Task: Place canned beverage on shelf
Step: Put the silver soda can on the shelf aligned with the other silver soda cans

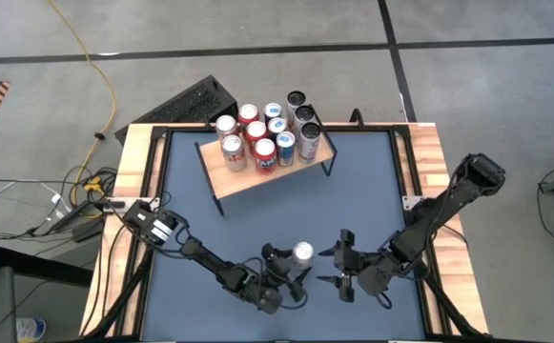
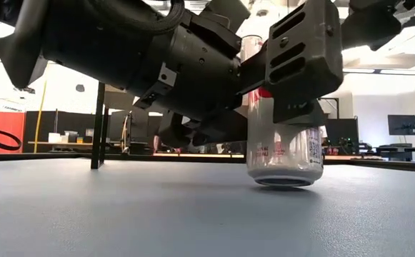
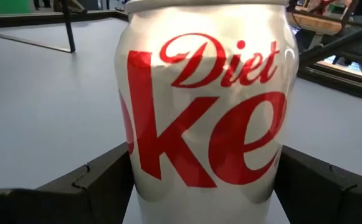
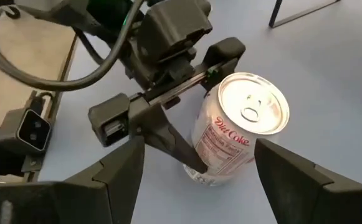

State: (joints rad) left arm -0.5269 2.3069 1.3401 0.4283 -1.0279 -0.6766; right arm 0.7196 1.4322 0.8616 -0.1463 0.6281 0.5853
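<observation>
On the far half of the blue-grey counter (image 1: 372, 191) stands the low shelf with a light wooden board top on thin black legs (image 1: 257, 179), and it is already well stocked: eleven upright cans crowd its board in three rough rows, red-and-white ones (image 1: 266, 156) toward one end, blue-topped ones (image 1: 277, 127) in the middle and dark ones (image 1: 307, 116) at the other end. Their labels are too small to read from above.

Well apart from the shelf, near the front edge of the counter, one silver aluminium drink can (image 1: 302, 252) is held tilted, its base just off the counter. Its side reads "Diet Coke" in red script, clearest in the left wrist view (image 3: 209, 106); small print runs down another side but cannot be made out. Its pull-tab top is unopened (image 4: 254, 104).

The left gripper (image 1: 294, 276) has the can between its two dark fingers (image 3: 100, 183), which stand wide apart on either side of the can's lower body and hold it. The right gripper (image 1: 343, 264) hangs just beside the can, on its other side, fingers (image 4: 115, 171) spread and holding nothing.
</observation>
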